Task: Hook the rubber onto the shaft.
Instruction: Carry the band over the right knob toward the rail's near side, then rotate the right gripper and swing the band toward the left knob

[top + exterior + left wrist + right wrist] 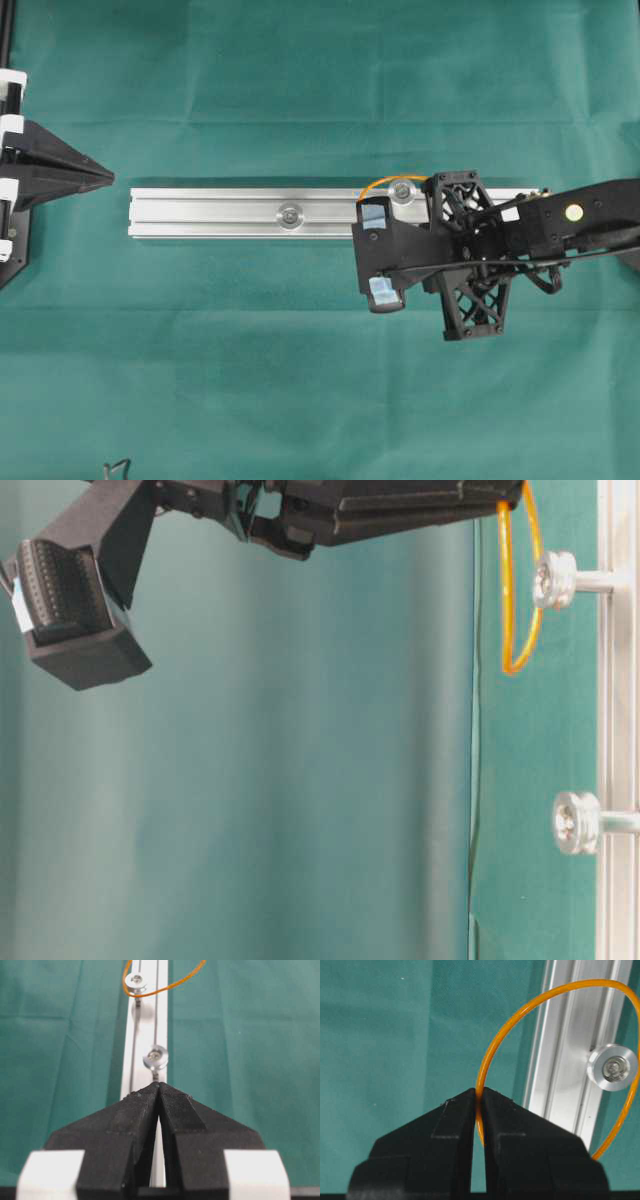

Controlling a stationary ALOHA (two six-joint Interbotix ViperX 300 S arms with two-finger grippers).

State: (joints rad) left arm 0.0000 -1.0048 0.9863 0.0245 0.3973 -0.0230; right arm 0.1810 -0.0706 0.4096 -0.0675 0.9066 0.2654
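Nearest my lens, right fingers (pixel 479 1105) pinch the orange rubber band (pixel 492 1050), whose loop hangs around the far shaft's head (pixel 612 1068) above the silver rail (pixel 250 212) on the green surface (pixel 300 380), while my left fingers (pixel 159 1091) sit shut, empty, well back.

The right gripper (pixel 479 1097) reaches in from the right, jaws closed and pinching the rubber (pixel 492 1050). The left gripper (pixel 159 1087) rests at the far left, jaws closed together, holding nothing.
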